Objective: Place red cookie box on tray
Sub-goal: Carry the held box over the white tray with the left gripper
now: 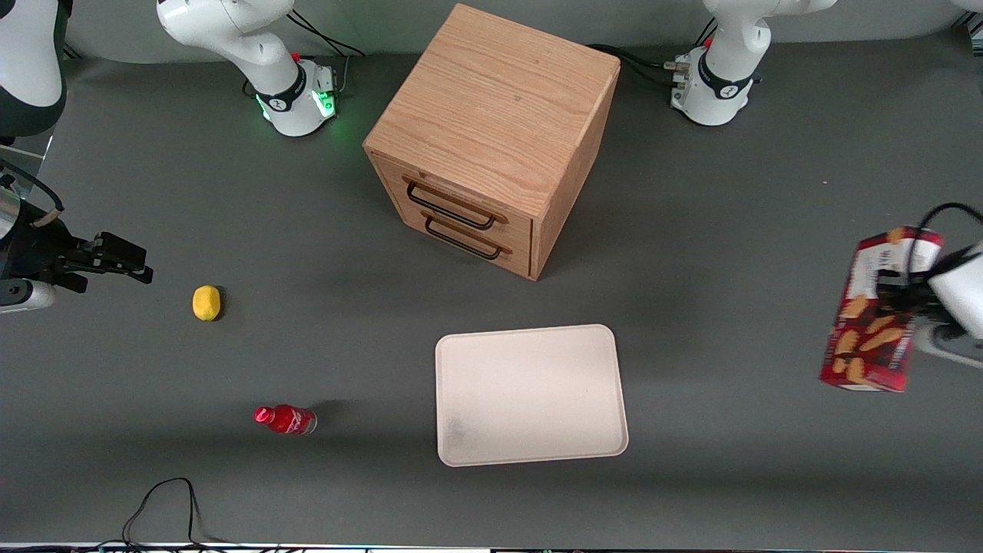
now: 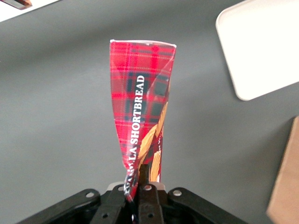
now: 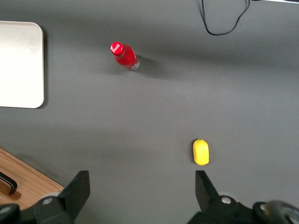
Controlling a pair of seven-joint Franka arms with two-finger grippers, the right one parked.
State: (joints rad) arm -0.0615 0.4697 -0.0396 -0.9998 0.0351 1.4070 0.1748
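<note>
You are holding the red cookie box [image 1: 879, 311] in the air at the working arm's end of the table, well apart from the tray [image 1: 530, 395]. The tray is lying toward the table's middle, so the box must travel sideways to it. The box's long axis is roughly level. The gripper [image 2: 138, 189] is pinching the box near the middle of its long side, its fingers pressing the cardboard flat.

Wooden drawer cabinet [image 1: 491, 138], lemon [image 1: 206, 302], red bottle [image 1: 286, 419]
</note>
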